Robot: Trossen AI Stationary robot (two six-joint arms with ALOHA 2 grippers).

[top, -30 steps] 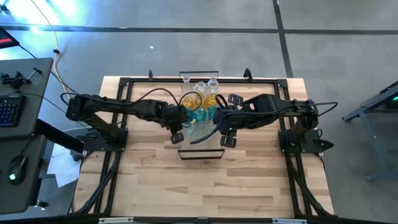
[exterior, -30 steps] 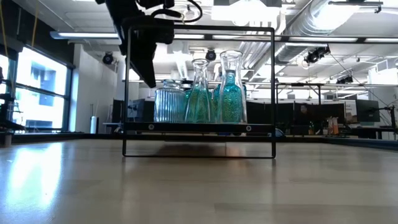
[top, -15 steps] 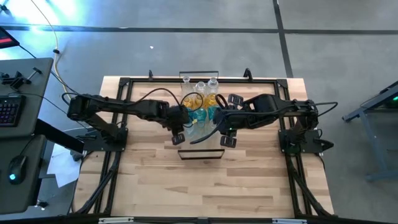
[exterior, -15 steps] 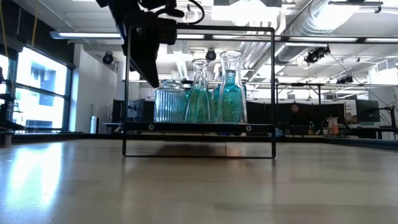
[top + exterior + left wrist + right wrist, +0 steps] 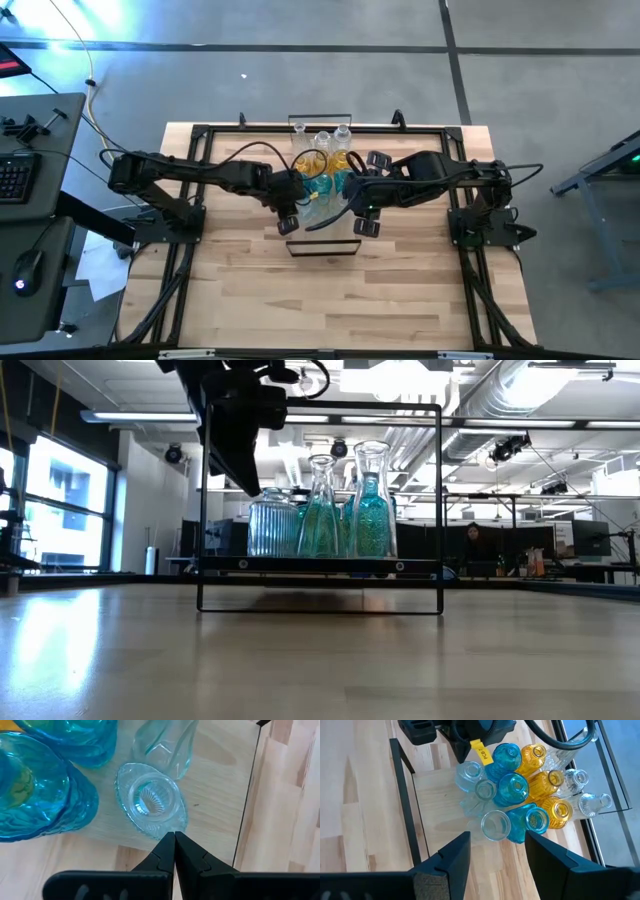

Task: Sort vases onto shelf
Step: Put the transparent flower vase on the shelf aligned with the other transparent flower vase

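Note:
The shelf, a light-wood board in a thin black frame, stands mid-table. Several vases in teal, amber and clear glass stand on their bases on it, packed close together. My left gripper is shut and points steeply down at the near rim of a clear ribbed vase at the cluster's left end; in the low view the gripper hangs beside that vase. My right gripper hangs open high above the cluster, with a clear vase far below its gap. My left gripper's shut fingertips come slanting down from above to the clear ribbed vase's rim on its near side. Whether they touch the glass I cannot tell. The vase stands upright on the shelf board.
The shelf's black frame posts rise beside the left gripper. A yellow tag hangs on the left arm above the teal vases. Bare tabletop lies toward the near edge.
My left gripper has tipped a little. Its shut fingertips have swung slightly toward the clear ribbed vase. The vases and the right arm have kept still.

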